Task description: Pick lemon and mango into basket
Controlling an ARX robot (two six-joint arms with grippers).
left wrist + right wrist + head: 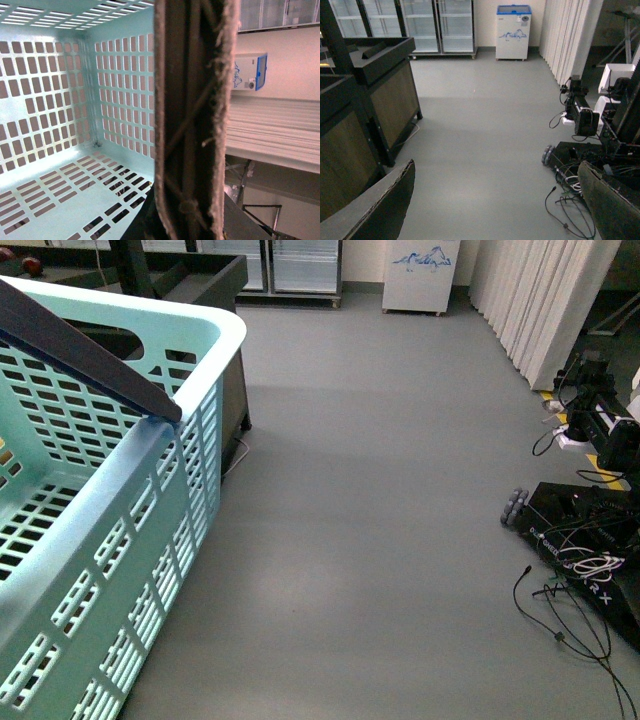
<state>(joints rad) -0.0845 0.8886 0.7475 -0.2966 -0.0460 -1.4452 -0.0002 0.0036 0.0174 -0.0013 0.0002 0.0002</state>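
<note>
The pale turquoise basket (120, 540) fills the left of the front view, lifted off the grey floor and tilted. Its dark handle (80, 350) crosses the rim. In the left wrist view the same handle (192, 115) runs through the middle of the picture, and my left gripper (192, 225) is shut on it. The slotted walls and bottom of the basket (50, 100) show no fruit inside. My right gripper (500, 210) hangs open over bare floor, its fingers (380, 205) wide apart with nothing between them. The lemon and the mango are out of view.
Dark wooden display stands (380, 85) stand at the left, just behind the basket (200, 280). Glass-door fridges (435, 25) and a white chest freezer (420, 275) line the far wall. Another robot base with loose cables (590, 530) sits at the right, below vertical blinds (540, 300).
</note>
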